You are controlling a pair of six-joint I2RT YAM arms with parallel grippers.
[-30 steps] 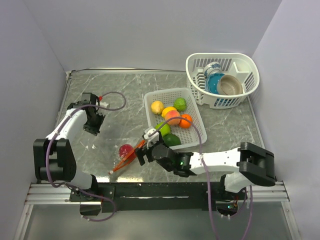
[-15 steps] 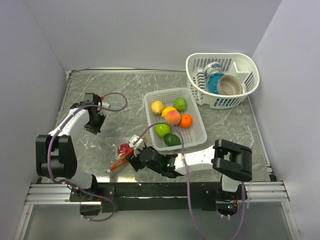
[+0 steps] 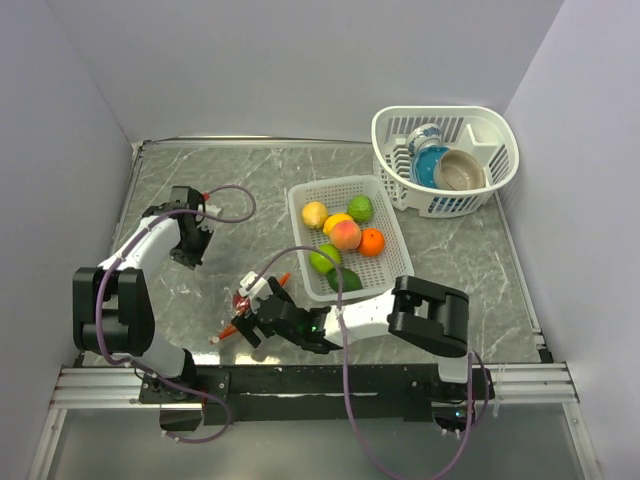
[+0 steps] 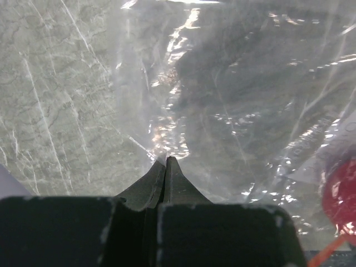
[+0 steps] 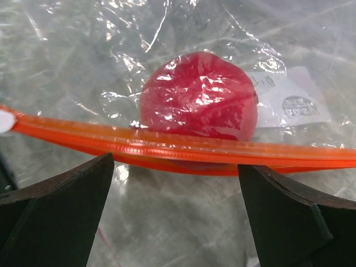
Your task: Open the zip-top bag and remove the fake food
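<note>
The right gripper (image 5: 175,162) is held with jaws wide apart and nothing gripped. The orange zip strip (image 5: 183,147) of the zip-top bag (image 5: 111,55) is stretched across just ahead of them. A red fake fruit (image 5: 197,94) is seen beyond the strip, inside the bag. The jaws of the left gripper (image 4: 166,162) are pressed shut on the bag's clear film.

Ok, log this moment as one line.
left gripper shut on zip-top bag | right gripper open at zip strip | red fruit inside bag
</note>
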